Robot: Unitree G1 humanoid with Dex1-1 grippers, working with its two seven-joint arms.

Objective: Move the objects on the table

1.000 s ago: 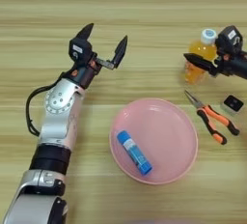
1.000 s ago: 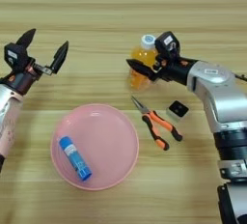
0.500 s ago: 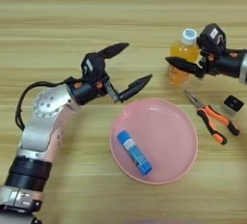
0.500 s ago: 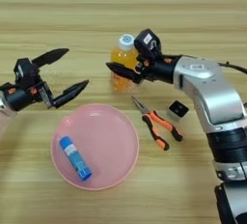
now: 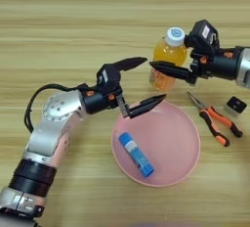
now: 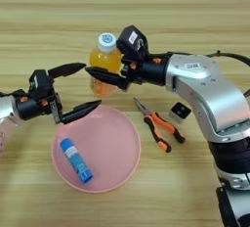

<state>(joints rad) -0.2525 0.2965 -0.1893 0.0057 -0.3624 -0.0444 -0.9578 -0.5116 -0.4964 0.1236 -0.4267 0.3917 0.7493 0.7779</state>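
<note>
No writing can be made out on anything here; the one blue glue stick (image 5: 136, 154) has a pale label whose print is too small to read, and the one orange juice bottle (image 5: 168, 57) shows only its white cap and orange body.

The glue stick lies flat inside the single pink bowl (image 5: 188, 155), toward its left side, slanting from upper left to lower right. The bottle is held upright above the tabletop (image 5: 73, 20), just behind the bowl's far rim.

The right tool (image 6: 105, 77) reaches in from the right and clasps the bottle, one black finger crossing its front. The left tool (image 5: 144, 84) hangs just left of the bottle with its two fingers spread wide, the lower tip over the bowl's far rim, holding nothing.

One pair of orange-handled pliers (image 5: 215, 119) lies to the right of the bowl, and one small black block (image 5: 236, 105) sits just beyond them.
</note>
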